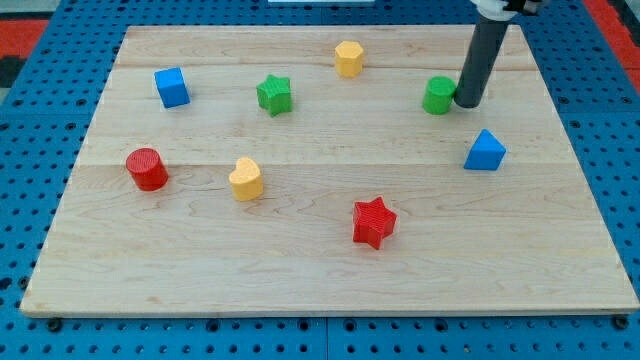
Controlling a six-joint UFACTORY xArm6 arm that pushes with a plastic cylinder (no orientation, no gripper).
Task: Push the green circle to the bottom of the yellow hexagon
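The green circle (437, 96) stands on the wooden board at the view's upper right. The yellow hexagon (348, 58) is near the view's top, up and to the left of the green circle. My tip (467, 102) is at the green circle's right side, touching it or nearly so. The dark rod rises from there toward the view's top right.
A green star (274, 95), a blue cube (171, 87), a red circle (147, 169), a yellow heart-like block (246, 179), a red star (374, 222) and a blue triangular block (485, 151) lie on the board (320, 270). The blue block is just below my tip.
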